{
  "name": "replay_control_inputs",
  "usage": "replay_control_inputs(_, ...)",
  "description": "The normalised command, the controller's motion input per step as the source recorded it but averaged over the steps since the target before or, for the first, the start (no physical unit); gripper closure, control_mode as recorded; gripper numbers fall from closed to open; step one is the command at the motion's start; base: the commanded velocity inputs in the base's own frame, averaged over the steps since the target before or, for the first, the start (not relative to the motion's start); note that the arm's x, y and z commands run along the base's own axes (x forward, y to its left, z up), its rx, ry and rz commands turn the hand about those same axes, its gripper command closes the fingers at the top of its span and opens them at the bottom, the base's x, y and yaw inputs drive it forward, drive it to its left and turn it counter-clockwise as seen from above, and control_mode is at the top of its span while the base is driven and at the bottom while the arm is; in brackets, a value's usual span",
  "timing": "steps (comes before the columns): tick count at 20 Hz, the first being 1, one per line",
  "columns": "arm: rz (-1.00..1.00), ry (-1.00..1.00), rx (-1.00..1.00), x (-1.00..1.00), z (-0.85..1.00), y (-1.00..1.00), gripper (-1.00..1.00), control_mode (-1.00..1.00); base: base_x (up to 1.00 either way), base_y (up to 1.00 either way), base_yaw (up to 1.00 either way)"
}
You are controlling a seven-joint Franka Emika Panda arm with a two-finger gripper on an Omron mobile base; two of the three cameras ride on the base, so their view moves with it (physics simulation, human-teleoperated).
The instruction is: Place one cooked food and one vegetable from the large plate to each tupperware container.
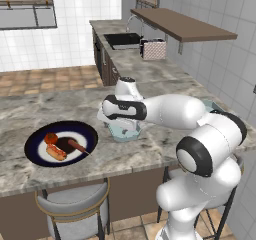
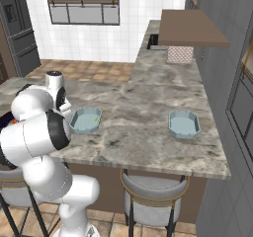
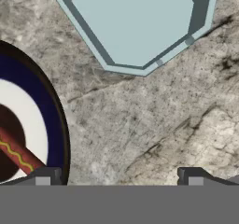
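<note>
The large plate [image 1: 35,140], navy-rimmed, lies on the counter at the left. It holds a red round vegetable [image 1: 51,138], a sausage in a bun [image 1: 56,154] and a bare sausage [image 1: 78,146]. One pale blue-green tupperware container [image 1: 125,132] sits just right of the plate, partly under my arm. The other tupperware container [image 2: 184,124] sits further right. My gripper [image 3: 119,178] hangs open over bare counter between the plate [image 3: 53,125] and the near container [image 3: 135,22], with nothing between its fingertips [image 3: 44,177]. The bare sausage [image 3: 18,155] shows at the lower left of the hand view.
A marble counter [image 2: 138,132] carries everything, and its front edge is close to the plate. Stools [image 1: 75,204] stand below that edge. A sink [image 1: 122,39], a patterned box [image 1: 154,49] and a brown shelf [image 1: 182,24] lie at the far end.
</note>
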Motion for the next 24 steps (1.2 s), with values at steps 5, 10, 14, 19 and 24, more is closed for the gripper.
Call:
replay_control_inputs(5,0.43,-0.08,-0.04,-0.52,0.47,0.41,-1.00,-1.00,0.00,0.00,0.00)
replay_control_inputs(10,0.45,-0.17,-0.03,-0.01,0.06,0.28,-1.00,-1.00,0.00,0.00,0.00)
replay_control_inputs(14,0.41,-0.29,-0.14,0.02,0.00,0.41,-1.00,-1.00,0.00,0.00,0.00)
replay_control_inputs(19,0.32,-0.04,-0.11,0.04,-0.13,0.63,-1.00,-1.00,0.00,0.00,0.00)
replay_control_inputs(24,0.20,0.05,-0.01,0.25,-0.10,0.39,-1.00,-1.00,0.00,0.00,0.00)
